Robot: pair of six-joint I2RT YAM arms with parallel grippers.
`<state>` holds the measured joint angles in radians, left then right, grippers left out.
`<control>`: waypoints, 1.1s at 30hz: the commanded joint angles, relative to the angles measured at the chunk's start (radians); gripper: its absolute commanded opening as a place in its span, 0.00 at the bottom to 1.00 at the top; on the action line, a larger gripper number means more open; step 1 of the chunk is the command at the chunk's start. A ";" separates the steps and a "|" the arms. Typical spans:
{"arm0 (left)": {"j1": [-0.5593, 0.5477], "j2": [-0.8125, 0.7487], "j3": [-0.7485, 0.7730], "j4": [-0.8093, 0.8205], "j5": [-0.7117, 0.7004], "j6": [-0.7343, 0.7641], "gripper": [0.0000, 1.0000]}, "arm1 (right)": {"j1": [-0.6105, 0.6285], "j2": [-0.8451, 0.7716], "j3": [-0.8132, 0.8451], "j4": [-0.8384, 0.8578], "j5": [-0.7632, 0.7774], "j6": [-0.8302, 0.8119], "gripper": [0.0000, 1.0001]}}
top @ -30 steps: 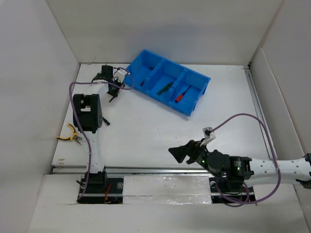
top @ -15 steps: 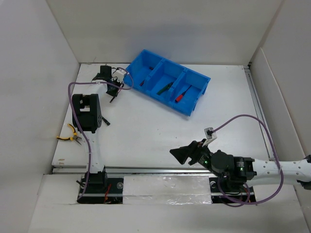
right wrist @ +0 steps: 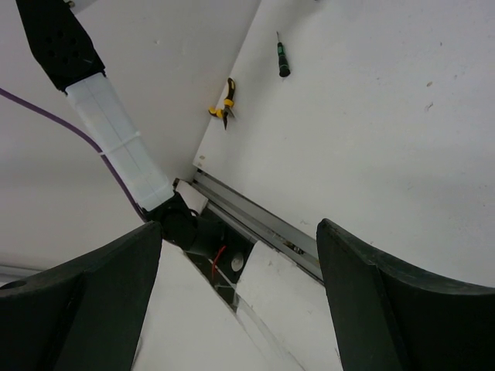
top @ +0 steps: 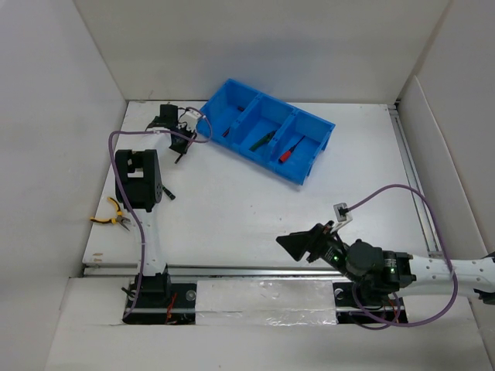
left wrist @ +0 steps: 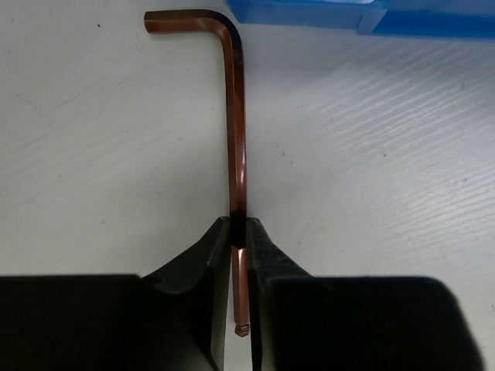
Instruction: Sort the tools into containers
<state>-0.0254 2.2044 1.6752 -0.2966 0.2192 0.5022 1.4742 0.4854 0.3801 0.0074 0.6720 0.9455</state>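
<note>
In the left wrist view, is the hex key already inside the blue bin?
No, the left gripper clamps the hex key outside the blue bin, with bare white table behind it.

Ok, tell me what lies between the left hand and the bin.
Only the hex key the left hand grips, over bare table, its bend close by the bin; left wrist view.

Table: white, flat.
Bin: blue, far centre, set askew.
Pliers: yellow-handled, at left edge.
Screwdriver: green-handled, near Pliers, not touching.
Hex key: beside Bin; resting or lifted, cannot tell.
</note>
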 commanded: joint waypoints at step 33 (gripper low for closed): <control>-0.016 -0.428 -0.374 0.088 -0.080 -0.159 0.00 | 0.009 -0.028 0.002 0.002 0.003 0.019 0.84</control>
<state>-0.0383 1.8622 1.3018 -0.2192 0.1371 0.3683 1.4742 0.4583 0.3767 -0.0010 0.6621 0.9634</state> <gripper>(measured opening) 0.054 0.842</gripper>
